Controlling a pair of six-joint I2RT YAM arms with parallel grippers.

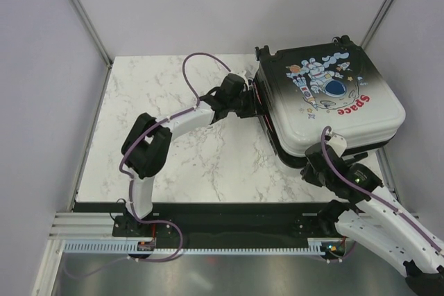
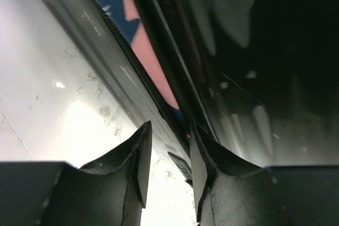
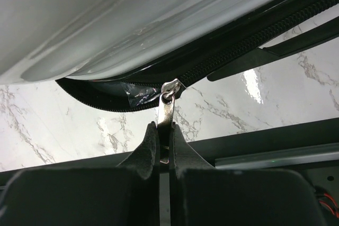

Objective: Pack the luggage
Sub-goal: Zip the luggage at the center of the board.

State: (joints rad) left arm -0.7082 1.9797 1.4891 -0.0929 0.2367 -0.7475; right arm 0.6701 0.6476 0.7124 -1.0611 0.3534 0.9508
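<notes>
The luggage (image 1: 333, 102) lies flat at the table's right, its astronaut lid lowered over the bottom shell. A narrow gap between the shells (image 2: 265, 51) shows something pink and blue (image 2: 151, 59) inside. My left gripper (image 1: 255, 105) is at the case's left edge. Its jaws (image 2: 170, 130) stand apart, with the lower shell's rim running just beyond them and nothing clamped. At the near corner, my right gripper (image 1: 312, 163) is shut (image 3: 164, 128) on the silver zipper pull (image 3: 166, 109). The pull hangs from the black zipper track (image 3: 238, 56) under the pale shell (image 3: 132, 19).
The marble table (image 1: 173, 81) stretches left of the case. A black frame rail (image 1: 229, 209) runs along the near edge, just under the right gripper. Grey walls enclose the back and both sides.
</notes>
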